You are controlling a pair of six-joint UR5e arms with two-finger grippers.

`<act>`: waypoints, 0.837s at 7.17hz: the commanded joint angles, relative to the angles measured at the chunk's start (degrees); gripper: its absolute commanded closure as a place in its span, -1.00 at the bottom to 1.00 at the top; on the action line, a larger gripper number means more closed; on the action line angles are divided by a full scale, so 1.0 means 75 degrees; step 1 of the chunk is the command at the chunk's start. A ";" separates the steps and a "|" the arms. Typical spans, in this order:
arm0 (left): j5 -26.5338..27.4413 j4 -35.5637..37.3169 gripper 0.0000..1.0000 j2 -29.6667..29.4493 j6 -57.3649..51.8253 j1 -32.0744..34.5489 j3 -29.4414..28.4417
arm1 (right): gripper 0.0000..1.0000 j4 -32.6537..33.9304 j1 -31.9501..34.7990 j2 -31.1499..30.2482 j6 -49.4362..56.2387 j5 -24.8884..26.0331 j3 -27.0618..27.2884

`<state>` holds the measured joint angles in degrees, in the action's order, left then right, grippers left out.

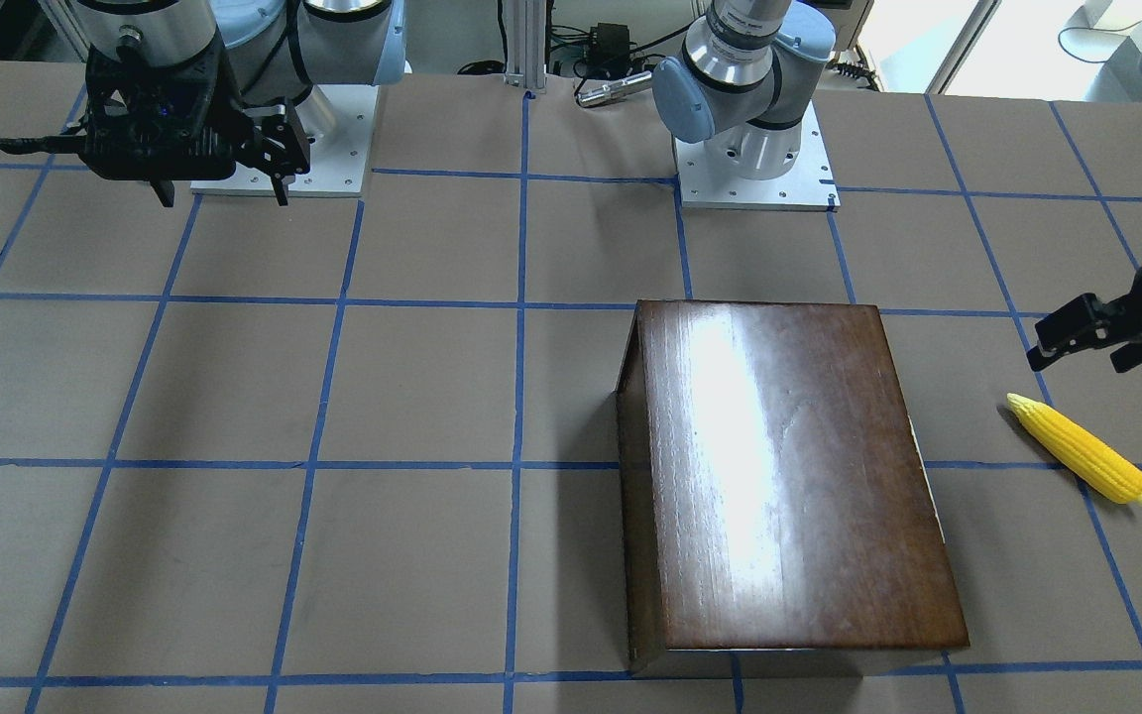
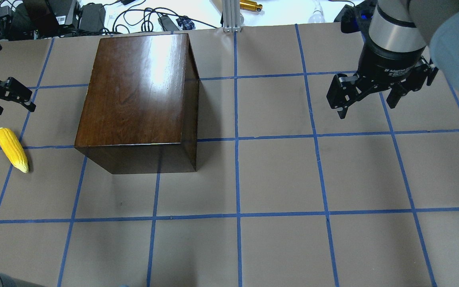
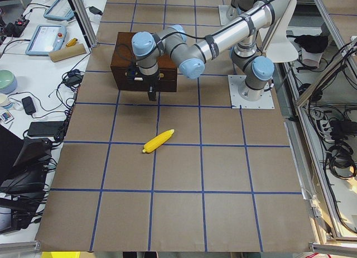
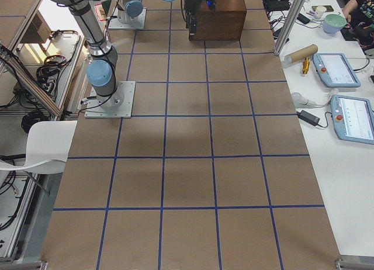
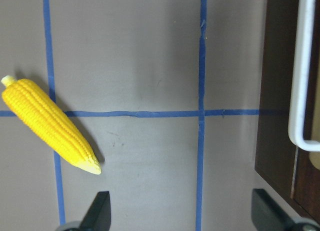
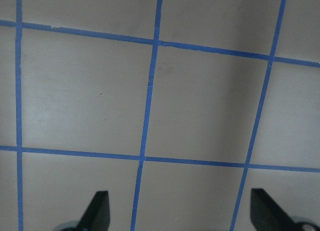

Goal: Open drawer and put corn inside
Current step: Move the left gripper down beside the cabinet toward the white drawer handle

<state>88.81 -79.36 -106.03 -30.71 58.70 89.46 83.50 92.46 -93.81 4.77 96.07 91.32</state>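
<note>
The glossy dark-brown box point(image 2: 138, 91) stands on the table's left half, but on the right half in the front view point(image 1: 789, 476). Its drawer is shut; the dark front panel with a pale metal handle point(image 5: 300, 71) faces the robot's left side. The yellow corn point(image 2: 11, 149) lies flat on the table left of the box, also in the left wrist view, but right of it in the front view point(image 1: 1077, 448). My left gripper point(image 2: 12, 107) is open and empty, hovering above the table between corn and box. My right gripper point(image 2: 367, 109) is open and empty over bare table far to the right.
The two arm base plates point(image 1: 754, 178) point(image 1: 284, 149) sit at the robot's side of the table. Cables and power bricks point(image 2: 94, 16) lie beyond the far edge. A side bench holds tablets point(image 4: 336, 68) and a cardboard tube point(image 4: 301, 52).
</note>
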 commanded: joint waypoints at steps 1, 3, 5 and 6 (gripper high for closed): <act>-0.0098 0.0338 -1.00 -0.0661 0.0017 0.0025 0.0001 | -1.00 0.0000 0.0000 -0.0008 -0.0003 0.0000 0.0000; -0.0880 0.0352 -1.00 -0.0909 -0.0519 0.0036 -0.0011 | -1.00 0.0000 0.0000 0.0004 -0.0003 0.0000 0.0000; -0.2344 0.0223 -1.00 -0.0886 -0.0406 0.0129 -0.0058 | -1.00 0.0000 0.0000 -0.0008 0.0009 0.0000 0.0000; -0.2360 0.0223 -1.00 -0.0828 -0.0417 0.0385 -0.0058 | -1.00 0.0000 0.0000 0.0004 -0.0003 0.0000 0.0000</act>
<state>73.20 -77.56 -112.54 -33.81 59.93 89.07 83.50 92.46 -93.84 4.79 96.06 91.32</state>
